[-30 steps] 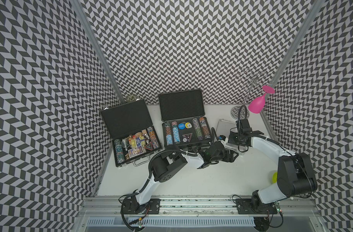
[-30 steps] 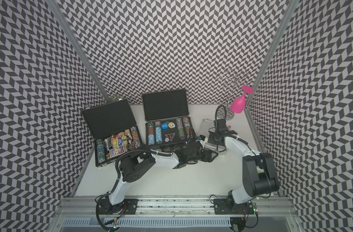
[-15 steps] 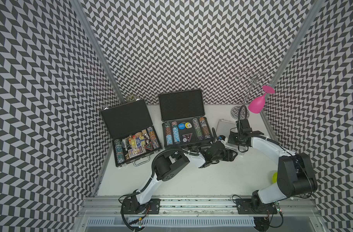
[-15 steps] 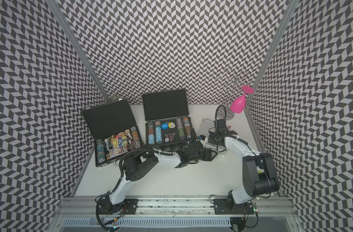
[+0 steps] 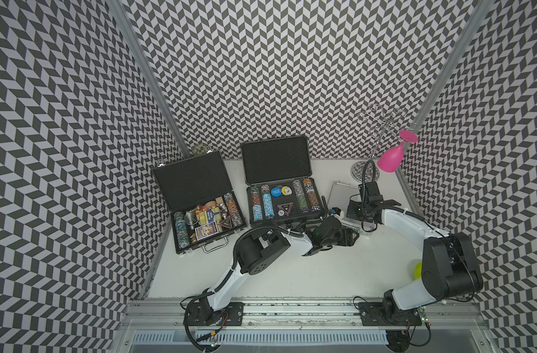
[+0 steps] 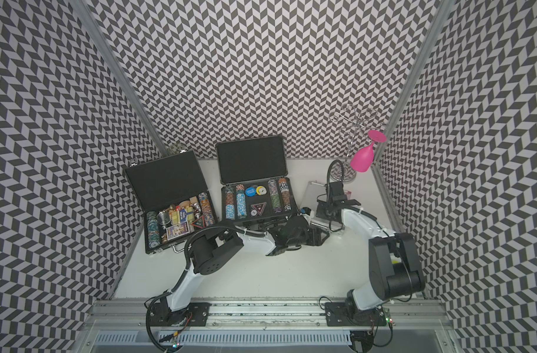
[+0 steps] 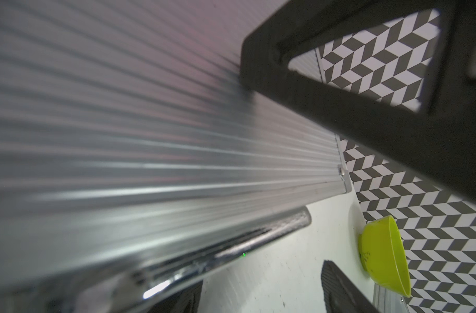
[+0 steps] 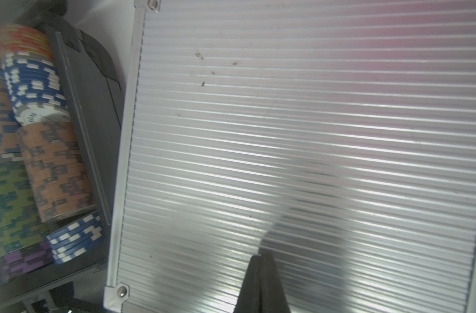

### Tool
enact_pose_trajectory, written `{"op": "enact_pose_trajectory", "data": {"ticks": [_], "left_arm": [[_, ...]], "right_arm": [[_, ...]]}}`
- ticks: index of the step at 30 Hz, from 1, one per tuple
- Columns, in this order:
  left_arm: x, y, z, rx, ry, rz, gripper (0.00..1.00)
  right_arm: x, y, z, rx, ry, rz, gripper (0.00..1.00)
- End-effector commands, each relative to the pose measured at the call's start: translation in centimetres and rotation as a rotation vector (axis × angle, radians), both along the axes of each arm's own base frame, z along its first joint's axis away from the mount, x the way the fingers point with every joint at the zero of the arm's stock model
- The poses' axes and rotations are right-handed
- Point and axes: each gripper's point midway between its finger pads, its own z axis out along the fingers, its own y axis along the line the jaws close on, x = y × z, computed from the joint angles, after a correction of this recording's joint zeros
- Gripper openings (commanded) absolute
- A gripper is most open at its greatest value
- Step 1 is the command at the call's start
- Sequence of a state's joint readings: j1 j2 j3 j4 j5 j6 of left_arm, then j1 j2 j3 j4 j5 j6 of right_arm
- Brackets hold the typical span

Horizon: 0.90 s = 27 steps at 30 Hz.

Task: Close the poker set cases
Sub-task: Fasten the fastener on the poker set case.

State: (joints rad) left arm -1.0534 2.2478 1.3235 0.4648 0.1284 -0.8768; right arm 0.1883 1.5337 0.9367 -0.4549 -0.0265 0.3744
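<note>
Two poker set cases stand open at the back in both top views: a flat black case (image 5: 196, 183) on the left and another black case (image 5: 276, 159) in the middle, each showing chips. To their right lies the silver aluminium case (image 5: 340, 195) with its ribbed lid (image 8: 285, 135) down. My right gripper (image 8: 261, 284) is shut, its tips resting on that lid (image 5: 357, 211). My left gripper (image 7: 261, 295) is open at the case's front edge (image 5: 349, 237), next to the chrome handle (image 7: 258, 235). One finger (image 7: 337, 287) shows clear of the case; nothing is between the jaws.
A wire glass rack holding a pink glass (image 5: 391, 159) stands in the back right corner. A yellow-green bowl (image 5: 418, 269) sits by the right wall behind my right arm. The patterned walls close in on three sides.
The left arm's elbow has shifted slightly to the right. The right arm and the cases have not moved.
</note>
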Motion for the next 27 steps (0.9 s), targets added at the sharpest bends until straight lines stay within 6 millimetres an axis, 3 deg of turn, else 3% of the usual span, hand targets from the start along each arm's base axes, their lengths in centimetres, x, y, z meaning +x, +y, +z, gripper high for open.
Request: {"op": "enact_pose_trajectory", "data": {"ticks": [1, 13, 27], "left_arm": [[1.0, 0.4, -1.3, 0.001, 0.019, 0.034, 0.73], [1.3, -0.4, -0.9, -0.032, 0.039, 0.044, 0.79], [2.0, 0.4, -1.2, -0.048, 0.049, 0.132, 0.85]], "right_arm": [[-7.7, -0.4, -6.5, -0.042, 0.338, 0.023, 0.0], [-8.8, -0.4, -7.5, -0.043, 0.361, 0.026, 0.0], [-9.3, -0.4, -7.9, -0.044, 0.368, 0.037, 0.0]]}}
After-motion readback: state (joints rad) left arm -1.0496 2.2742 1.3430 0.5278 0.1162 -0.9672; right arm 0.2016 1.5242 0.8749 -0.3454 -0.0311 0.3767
